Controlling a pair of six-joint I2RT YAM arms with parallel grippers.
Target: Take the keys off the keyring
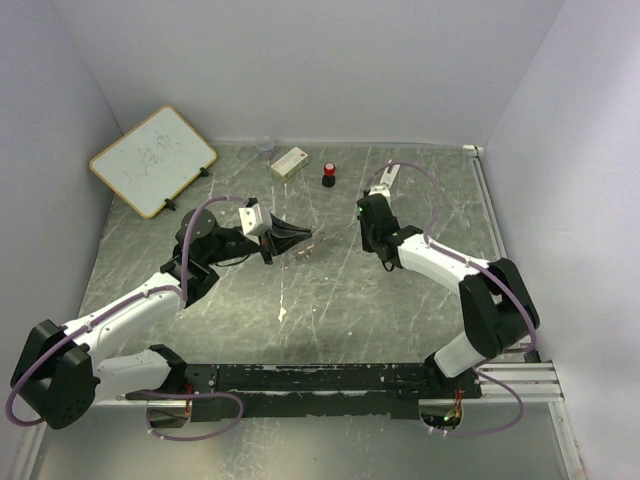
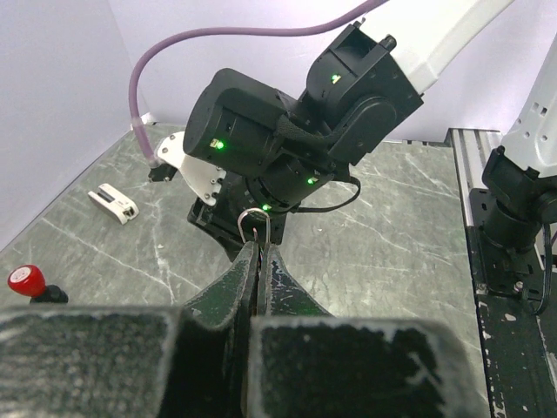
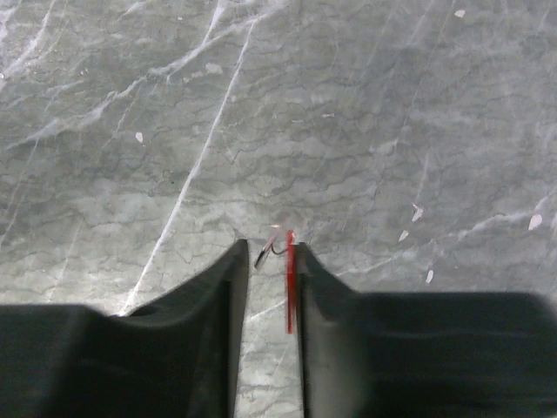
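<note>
Grey stone-looking table (image 1: 350, 300) filled the room, with plain white walls (image 1: 330, 60) close on three sides. Both arms met near the middle of it, well away from every wall. The left gripper (image 2: 258, 248) was squeezed tight on the keyring (image 2: 254, 223), and the thin silver loop stuck up just past its black tips. The right arm's dark wrist stood just beyond that loop, but I could not tell if they touched. The right gripper (image 3: 271, 252) pointed down at a slant toward the table with its jaws a little apart. The red key (image 3: 290, 283) stood on its thin edge right against one finger, and a gap showed between it and the other finger. A tiny dark bent bit (image 3: 270, 251) sat between the tips; I could not tell what it was. Along the back edge were a whiteboard (image 1: 152, 160) leaning at the left, a clear cup (image 1: 265, 147), a small white box (image 1: 289, 161) and a black cylinder with a red cap (image 1: 328, 177), all well apart from the grippers. Between the grippers and the arm bases lay a wide bare stretch of table.
</note>
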